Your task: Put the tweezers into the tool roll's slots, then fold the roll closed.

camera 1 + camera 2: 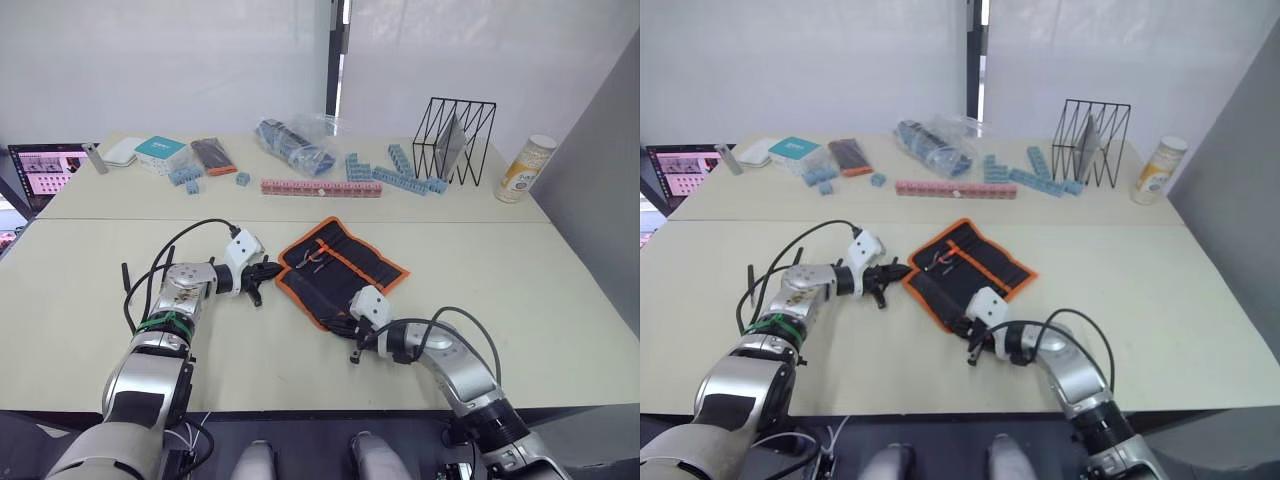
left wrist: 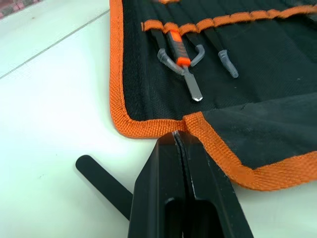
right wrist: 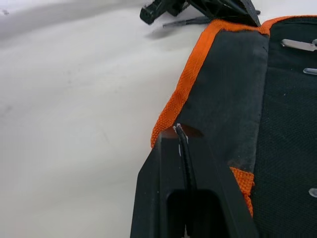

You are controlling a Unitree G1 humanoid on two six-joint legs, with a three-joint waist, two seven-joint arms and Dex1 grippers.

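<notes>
The tool roll [image 1: 345,268] lies open on the table's middle, black with orange trim. Slim tweezers [image 2: 225,58] sit in its slots [image 2: 218,22], tips poking out, beside an orange-handled tool [image 2: 181,52]. My left gripper [image 1: 270,272] is at the roll's left corner, shut on the orange trim [image 2: 148,126]. At the near corner my right gripper [image 1: 350,325] is shut on the edge of the folded-over flap [image 3: 228,89]. A slim black piece [image 2: 99,181] lies on the table beside the left gripper; I cannot tell what it is.
At the back stand a black wire rack [image 1: 455,140], a can [image 1: 525,168], a plastic bag [image 1: 295,140], blue blocks [image 1: 400,170], a pink block row [image 1: 320,187], a teal box [image 1: 160,150] and a black-and-orange case [image 1: 213,155]. A screen [image 1: 45,172] sits far left.
</notes>
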